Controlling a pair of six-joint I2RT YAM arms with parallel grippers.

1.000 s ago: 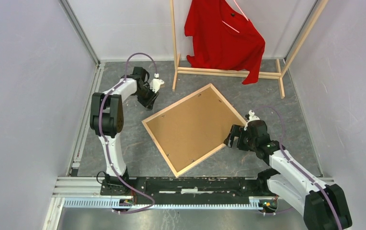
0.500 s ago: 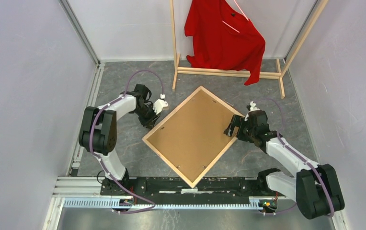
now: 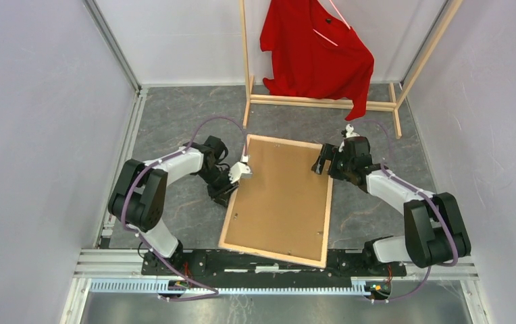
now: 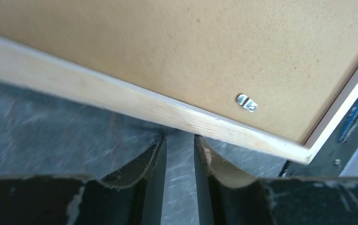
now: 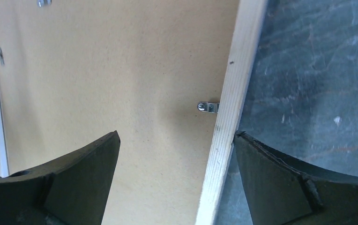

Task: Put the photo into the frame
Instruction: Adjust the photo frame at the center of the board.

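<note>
The frame (image 3: pixel 272 256) lies back side up on the grey floor, its long sides running roughly near to far. A brown backing board (image 3: pixel 282 196) fills it, and the photo is hidden. My left gripper (image 3: pixel 233 183) is at the frame's left edge. In the left wrist view its fingertips (image 4: pixel 163 138) touch the bare-wood rail (image 4: pixel 121 96), with a narrow gap and only floor between them. My right gripper (image 3: pixel 324 165) is wide open over the far right edge. One finger (image 5: pixel 261 164) rests against the outside of the rail (image 5: pixel 228 108), the other hangs over the board (image 5: pixel 121 70).
A wooden clothes rack (image 3: pixel 323 102) with a red shirt (image 3: pixel 316 54) stands at the back, just beyond the frame. The frame's near edge overlaps the black base rail (image 3: pixel 356 260). Small metal clips (image 5: pixel 207 107) hold the board. Walls close in left and right.
The frame has turned counterclockwise from a diamond to nearly straight. The left gripper moved right and nearer along its left edge. The right gripper moved farther away with the right edge.
</note>
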